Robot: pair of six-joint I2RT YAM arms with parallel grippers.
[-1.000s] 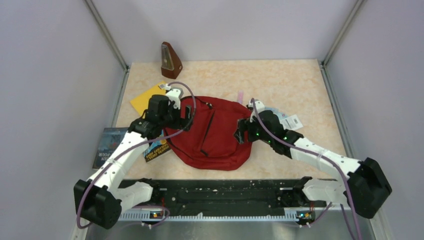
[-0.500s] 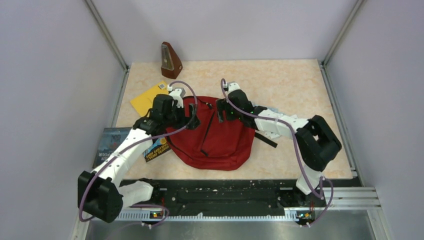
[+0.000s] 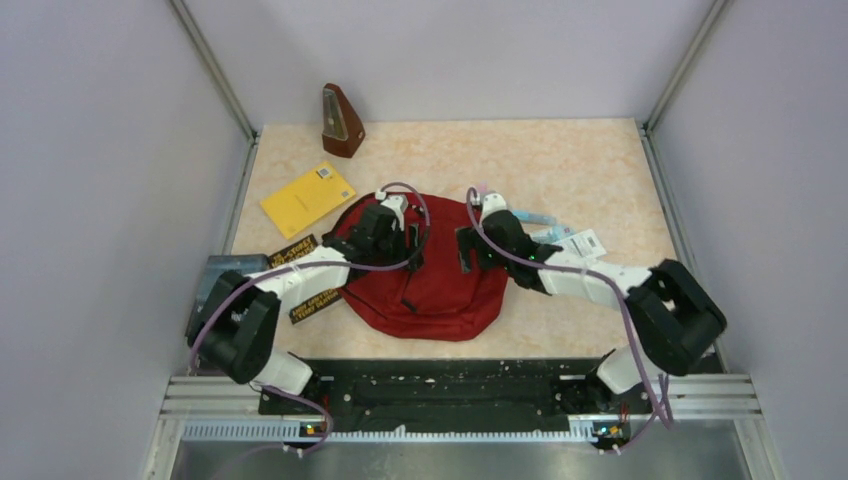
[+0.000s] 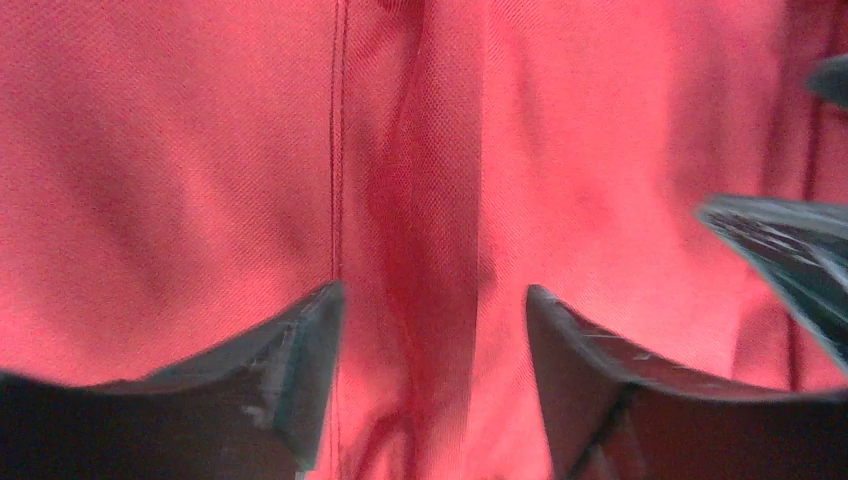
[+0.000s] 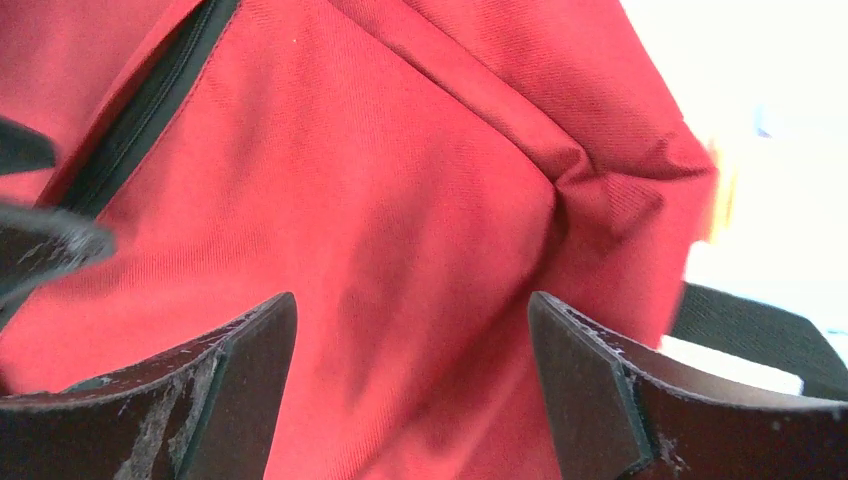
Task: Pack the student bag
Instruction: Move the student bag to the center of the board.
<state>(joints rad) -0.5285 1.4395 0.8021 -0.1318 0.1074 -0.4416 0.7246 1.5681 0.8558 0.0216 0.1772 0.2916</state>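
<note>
Though illegible, yellow book lettering (image 3: pixel 312 303) beside student bag (image 3: pixel 440 290).

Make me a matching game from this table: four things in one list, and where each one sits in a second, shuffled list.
Things:
1. red backpack
2. yellow booklet
3. metronome
4. white tags

Places:
A. standing upright at the far edge of the table
B. just right of the backpack
C. in the middle of the table
D. lying flat, left of the backpack's far end

Pairs: 1-C, 2-D, 3-A, 4-B
</note>
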